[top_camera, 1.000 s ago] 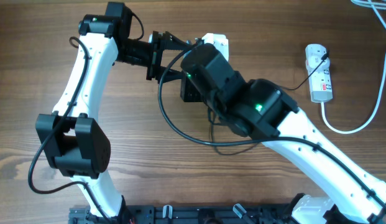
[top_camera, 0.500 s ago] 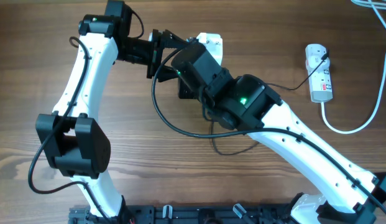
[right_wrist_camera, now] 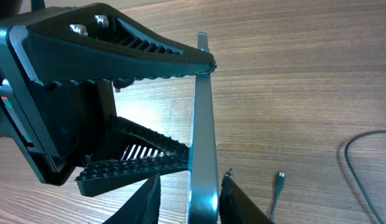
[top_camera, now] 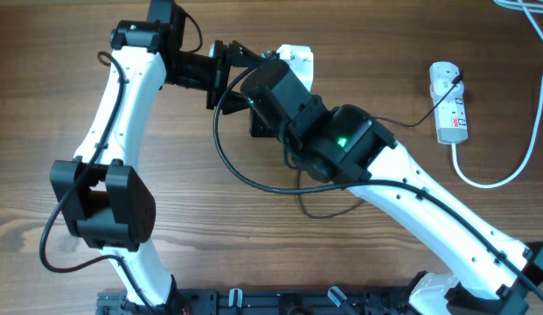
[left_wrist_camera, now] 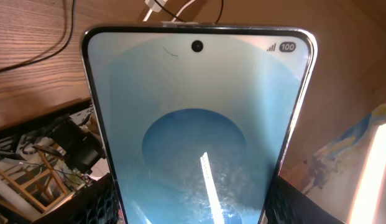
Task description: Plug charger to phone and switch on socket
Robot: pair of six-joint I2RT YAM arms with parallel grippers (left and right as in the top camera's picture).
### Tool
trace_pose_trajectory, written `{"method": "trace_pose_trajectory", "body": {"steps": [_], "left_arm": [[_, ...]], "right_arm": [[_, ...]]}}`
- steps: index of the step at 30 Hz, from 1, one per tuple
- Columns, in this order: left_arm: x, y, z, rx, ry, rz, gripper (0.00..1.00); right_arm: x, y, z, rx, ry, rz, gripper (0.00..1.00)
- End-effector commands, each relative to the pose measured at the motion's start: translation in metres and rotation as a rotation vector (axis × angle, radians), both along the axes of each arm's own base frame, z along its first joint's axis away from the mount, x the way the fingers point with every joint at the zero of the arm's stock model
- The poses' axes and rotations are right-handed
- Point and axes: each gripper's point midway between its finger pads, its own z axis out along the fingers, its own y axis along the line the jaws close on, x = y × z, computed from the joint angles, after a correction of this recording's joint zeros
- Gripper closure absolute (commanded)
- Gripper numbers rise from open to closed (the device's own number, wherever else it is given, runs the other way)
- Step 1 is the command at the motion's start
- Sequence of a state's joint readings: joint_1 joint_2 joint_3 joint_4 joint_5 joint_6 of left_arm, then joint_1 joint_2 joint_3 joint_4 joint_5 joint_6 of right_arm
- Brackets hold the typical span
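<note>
A: Surface: brown wood-grain table (top_camera: 44, 105), seen from above. Both arms meet over its far middle.

B: Phone position?

A: The phone (left_wrist_camera: 199, 118) is off the wood, held in the left gripper (left_wrist_camera: 196, 190). Ribbed pads press its two long edges. The screen is lit blue and faces the left wrist camera, with the camera hole at the top of that view.

B: Right gripper?

A: The right gripper (right_wrist_camera: 191, 186) straddles the phone, which shows edge-on in its wrist view. Jaws are part-way apart: a sliver of light shows between one finger and the phone, and the other finger looks to be against it. Cannot tell whether it presses.

B: Charger?

A: The charger (right_wrist_camera: 278, 183) is not in the phone. Its connector plug lies flat on the table well below the right gripper's fingers, apart from the phone's edge. The cable trails off the bottom of that view.

B: Socket?

A: The socket (top_camera: 450, 103) lies near the table's right edge, well apart from both grippers. Its thick white cord (top_camera: 491, 185) loops off to the right. Switch state is too small to read.
</note>
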State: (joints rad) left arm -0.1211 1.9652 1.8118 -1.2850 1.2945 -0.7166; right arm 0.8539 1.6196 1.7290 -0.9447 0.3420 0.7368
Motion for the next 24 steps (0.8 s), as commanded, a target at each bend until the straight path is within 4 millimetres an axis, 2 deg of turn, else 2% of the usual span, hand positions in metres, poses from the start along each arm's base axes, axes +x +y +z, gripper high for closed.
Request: {"method": "trace_pose_trajectory", "body": {"steps": [1, 13, 24], "left_arm": [[-0.0027, 0.0021, 0.0238, -0.031, -0.065, 0.002, 0.48], [-0.0028, 0.0021, 0.0238, -0.031, -0.065, 0.002, 0.48], [-0.0030, 0.0019, 0.0245, -0.035, -0.063, 0.001, 0.48]], "right_arm": [[0.0047, -0.0009, 0.0065, -0.002, -0.026, -0.014, 0.69], [0.0051, -0.0012, 0.0069, -0.001, -0.028, -0.017, 0.73], [0.0060, -0.0019, 0.0068, -0.004, -0.032, -0.023, 0.91]]}}
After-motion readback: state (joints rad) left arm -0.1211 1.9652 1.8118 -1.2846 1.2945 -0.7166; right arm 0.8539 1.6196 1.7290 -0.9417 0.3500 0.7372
